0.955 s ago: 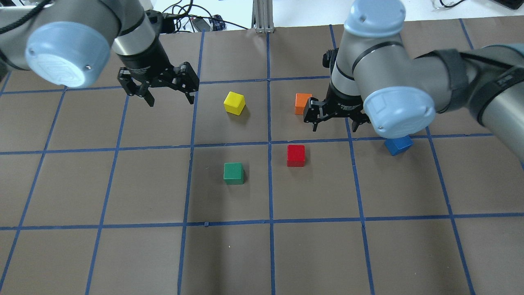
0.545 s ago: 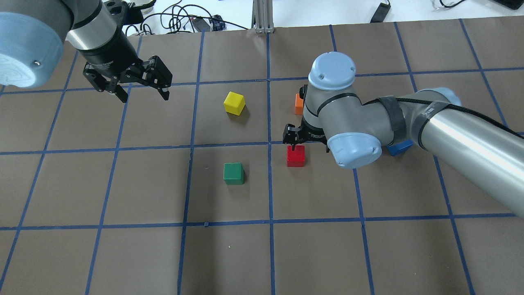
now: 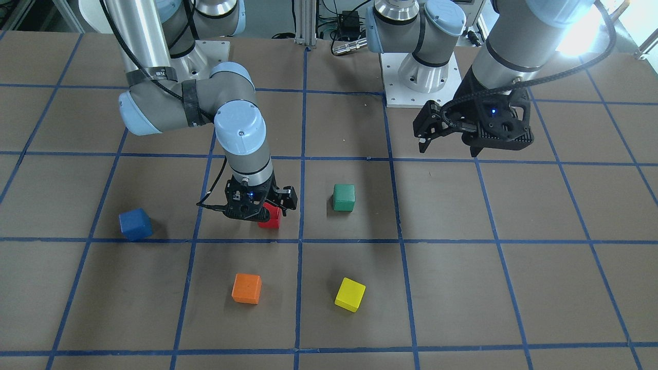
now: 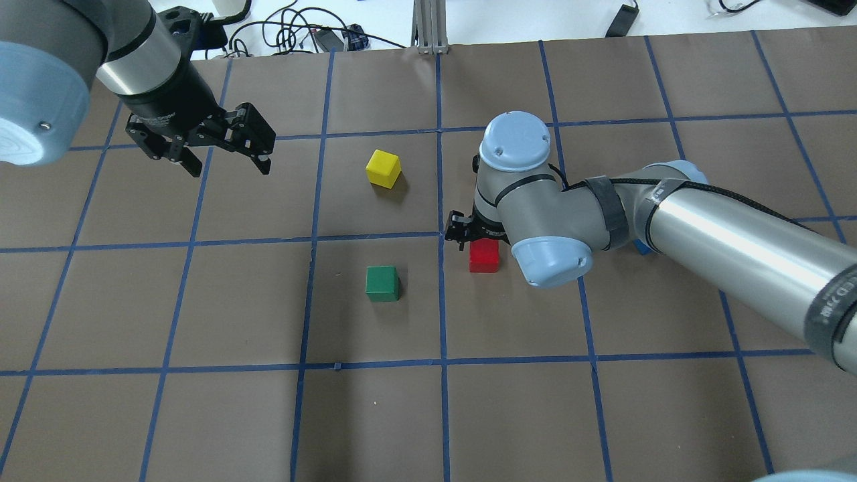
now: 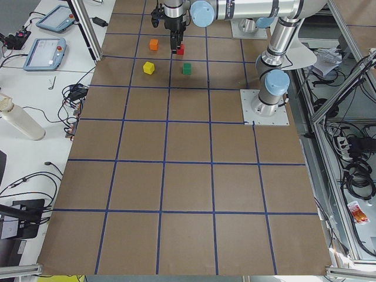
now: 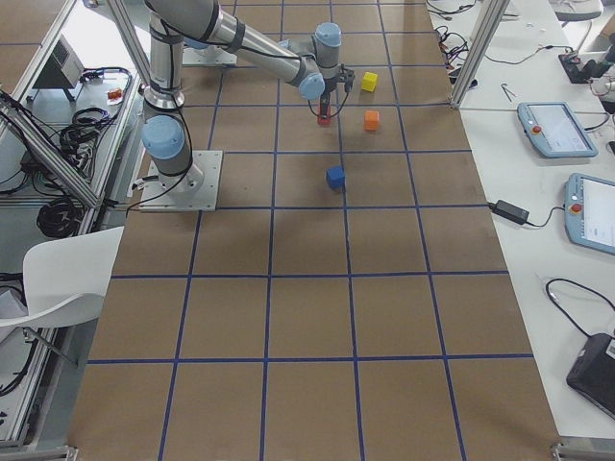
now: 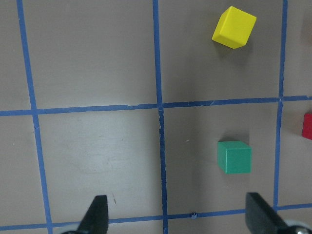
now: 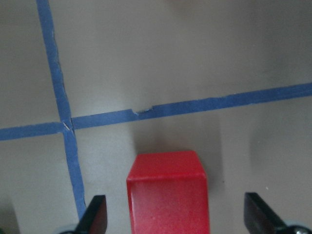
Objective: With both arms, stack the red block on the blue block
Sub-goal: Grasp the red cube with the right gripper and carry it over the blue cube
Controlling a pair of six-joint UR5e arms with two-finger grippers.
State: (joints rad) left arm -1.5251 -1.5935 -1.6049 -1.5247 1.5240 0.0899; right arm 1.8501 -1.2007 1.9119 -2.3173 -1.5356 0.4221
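Mid-table, the red block [image 4: 484,257] lay directly under the right gripper [image 8: 178,217], spread open astride it; left gripper [image 4: 227,166] released, well apart.

The red block [image 4: 484,258] rests flat, and the blue block [image 3: 135,224] lies well apart, turned askew.

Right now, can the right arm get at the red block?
Probably yes: the right gripper is open right over the red block, one finger on each side, and nothing else lies between them.
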